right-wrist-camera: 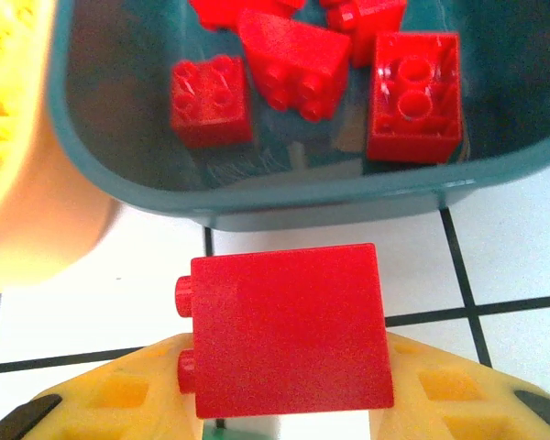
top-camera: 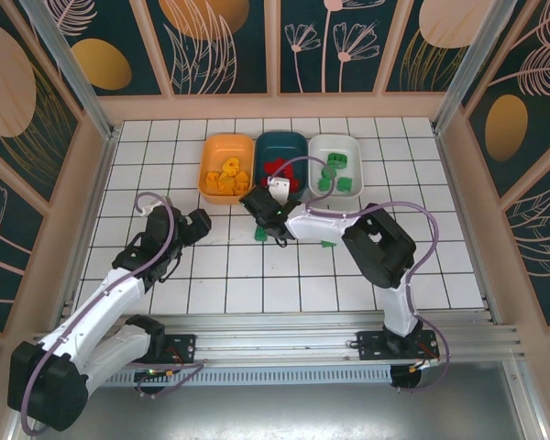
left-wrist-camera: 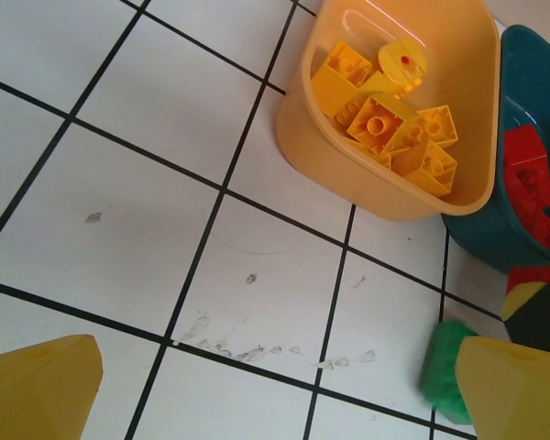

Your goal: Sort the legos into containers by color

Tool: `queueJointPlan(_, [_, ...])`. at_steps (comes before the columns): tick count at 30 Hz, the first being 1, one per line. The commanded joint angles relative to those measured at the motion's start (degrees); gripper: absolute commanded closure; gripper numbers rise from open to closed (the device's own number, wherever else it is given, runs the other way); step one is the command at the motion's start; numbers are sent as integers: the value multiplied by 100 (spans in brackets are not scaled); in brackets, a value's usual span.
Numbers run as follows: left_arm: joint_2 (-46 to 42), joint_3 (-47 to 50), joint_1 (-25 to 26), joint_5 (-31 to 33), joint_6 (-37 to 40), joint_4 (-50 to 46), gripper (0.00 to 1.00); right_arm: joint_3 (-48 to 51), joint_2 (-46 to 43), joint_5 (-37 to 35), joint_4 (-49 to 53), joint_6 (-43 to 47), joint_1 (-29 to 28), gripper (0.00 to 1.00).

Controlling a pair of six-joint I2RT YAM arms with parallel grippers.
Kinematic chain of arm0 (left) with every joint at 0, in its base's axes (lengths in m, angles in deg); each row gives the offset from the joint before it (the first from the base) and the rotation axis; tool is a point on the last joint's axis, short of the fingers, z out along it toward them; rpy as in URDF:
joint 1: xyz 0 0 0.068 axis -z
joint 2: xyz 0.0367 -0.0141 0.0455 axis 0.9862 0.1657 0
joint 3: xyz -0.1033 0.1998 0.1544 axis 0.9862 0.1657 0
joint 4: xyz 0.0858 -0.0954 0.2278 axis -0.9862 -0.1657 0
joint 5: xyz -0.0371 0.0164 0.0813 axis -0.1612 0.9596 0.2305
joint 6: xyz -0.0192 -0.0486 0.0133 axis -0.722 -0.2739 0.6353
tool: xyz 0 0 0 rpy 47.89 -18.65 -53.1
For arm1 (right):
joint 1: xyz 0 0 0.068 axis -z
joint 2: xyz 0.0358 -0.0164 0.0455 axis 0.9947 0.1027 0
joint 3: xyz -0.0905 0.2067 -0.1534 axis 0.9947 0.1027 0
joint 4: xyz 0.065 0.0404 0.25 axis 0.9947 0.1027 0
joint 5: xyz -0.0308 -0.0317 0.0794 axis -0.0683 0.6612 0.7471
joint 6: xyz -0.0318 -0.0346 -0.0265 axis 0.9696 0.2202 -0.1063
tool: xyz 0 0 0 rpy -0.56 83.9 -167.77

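Now my right gripper (right-wrist-camera: 284,403) pinching red brick (right-wrist-camera: 289,330) — hard, light, slick I reckon, flat sides best to hold — just short of teal bowl (right-wrist-camera: 348,197), toward far edge of table (top-camera: 257,275). Left gripper (left-wrist-camera: 275,390) spread, empty.

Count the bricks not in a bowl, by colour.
Red brick: 1, gripped in the right end effector
Green bricks: 2, loose on the table
Total: 3

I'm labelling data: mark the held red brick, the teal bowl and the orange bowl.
held red brick (right-wrist-camera: 289,330), right wrist view, its flat face.
teal bowl (right-wrist-camera: 330,206), right wrist view, near rim.
orange bowl (left-wrist-camera: 323,151), left wrist view, near wall.
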Motion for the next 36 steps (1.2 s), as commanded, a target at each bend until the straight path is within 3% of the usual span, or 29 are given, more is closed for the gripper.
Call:
queueJointPlan(1, [58,-60,-53,-99,-43,205,2,216,-304,-230,-221,54,-42,62])
queueJointPlan(9, [122,-2,-53,-191,-67,283,2,284,-707,-292,-314,252,-92,62])
queueJointPlan(14, [402,176,-53,-762,-111,649,1,-158,-921,-283,-328,844,118,62])
queueJointPlan(23, [762,230,-53,-1276,-125,755,1,-1515,310,747,155,1448,1064,59])
queueJointPlan(25, [742,228,-53,-1269,-125,726,2,-1738,494,876,188,1442,1176,55])
queueJointPlan(29, [783,196,-53,-1260,-129,690,2,-2217,759,936,414,1460,1225,35])
queueJointPlan(36, [837,161,-53,-1239,-136,690,1,-1566,0,544,245,1495,1005,28])
